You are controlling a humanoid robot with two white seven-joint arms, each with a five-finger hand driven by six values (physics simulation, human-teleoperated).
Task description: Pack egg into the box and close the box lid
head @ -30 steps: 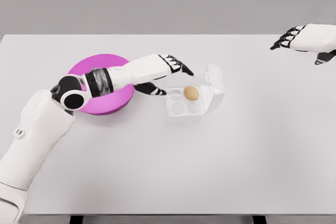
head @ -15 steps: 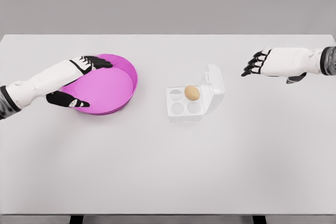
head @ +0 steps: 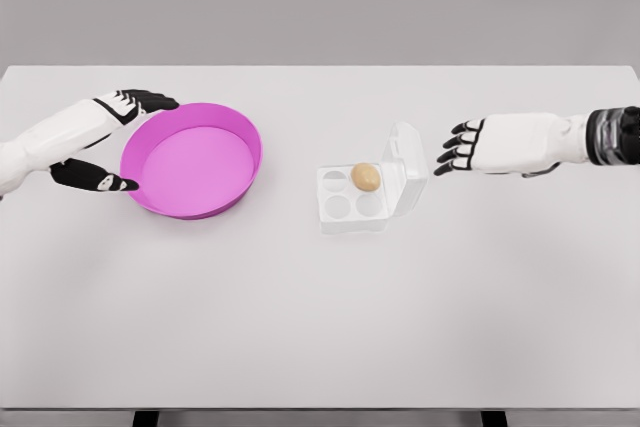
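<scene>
Since the egg (head: 366,177) is already seated in the far-right cup of the clear egg box (head: 352,199), only the lid (head: 407,165), propped upright on the right, is left to close. The right hand (head: 482,147) is held just right of it, fingers spread, empty. The left hand (head: 100,137) is seen open beside the pink bowl (head: 192,159).

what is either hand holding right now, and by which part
Nothing is held. The left hand is open beside the pink bowl, apart from it. The right hand is open near the box lid, not touching. The egg sits in the box.
</scene>
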